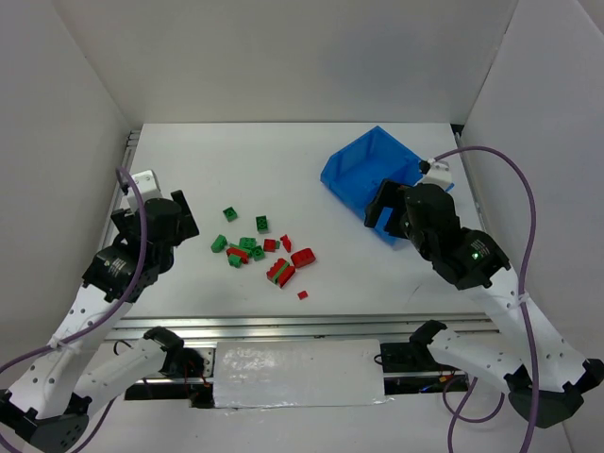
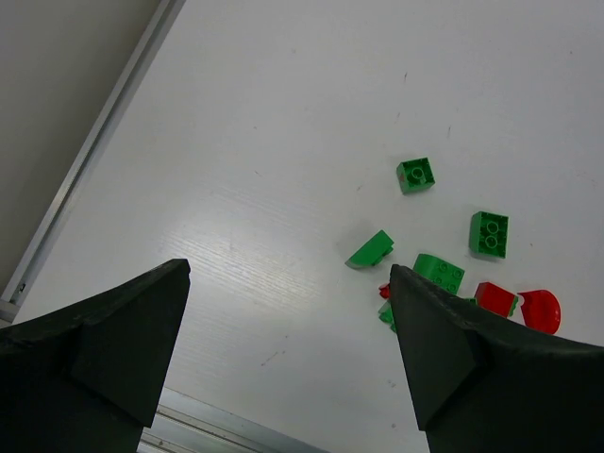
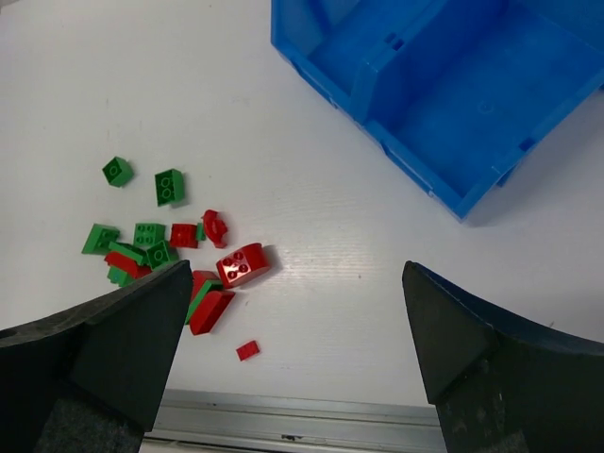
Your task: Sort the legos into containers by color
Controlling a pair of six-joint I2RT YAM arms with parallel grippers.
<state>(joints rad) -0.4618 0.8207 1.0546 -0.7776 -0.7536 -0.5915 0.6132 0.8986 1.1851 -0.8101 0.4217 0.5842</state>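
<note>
The legos (image 1: 260, 247) lie scattered on the white table between the arms: several green bricks (image 3: 169, 186), several red ones (image 3: 243, 264), a red-on-green stack (image 3: 208, 300) and a tiny red piece (image 3: 247, 350). The left wrist view shows some of them too, such as a green brick (image 2: 489, 233). The blue bin (image 1: 363, 175) stands at the back right, and both compartments either side of its divider (image 3: 392, 47) look empty. My left gripper (image 1: 185, 223) is open and empty, left of the pile (image 2: 288, 274). My right gripper (image 1: 379, 213) is open and empty, just in front of the bin (image 3: 297, 274).
White walls close in the table on the left, back and right. A metal rail (image 1: 283, 326) runs along the near edge, and another runs along the left edge (image 2: 94, 151). The bin sits turned at an angle to the table.
</note>
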